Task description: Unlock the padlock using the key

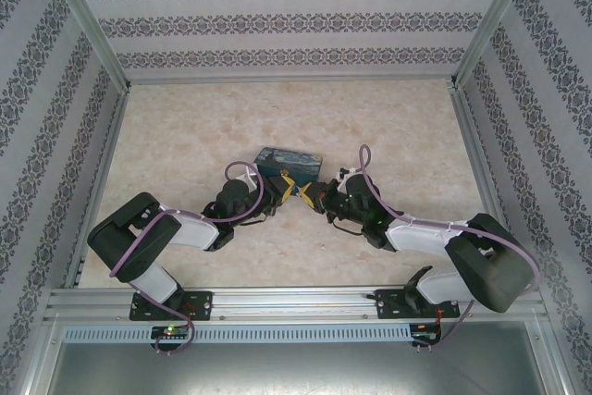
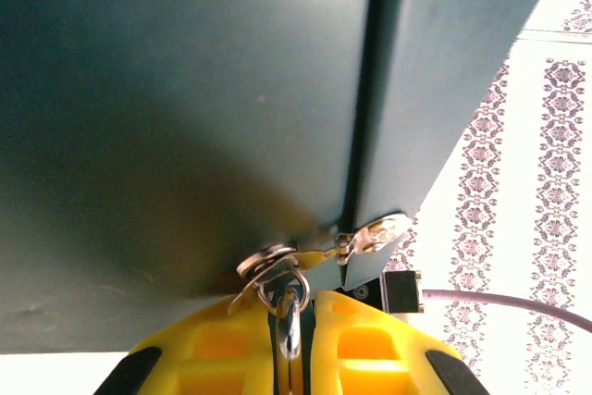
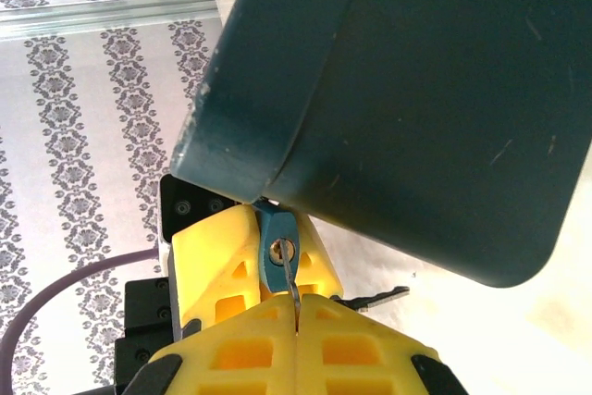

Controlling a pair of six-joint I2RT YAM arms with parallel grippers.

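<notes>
The tiny blue padlock hangs at the box's front, near the lid, its keyhole facing the right wrist camera. My left gripper is shut on the padlock, one yellow finger on each side of its body. The silvery shackle runs through a ring on the box's metal hasp. My right gripper is shut on the slim key, whose tip sits in the keyhole. In the top view the left gripper and right gripper meet just in front of the box.
The dark teal painted box stands mid-table right behind both grippers, and its walls loom close in both wrist views. A second dark key sticks out to the right beside my right fingers. The marbled tabletop lies between patterned walls.
</notes>
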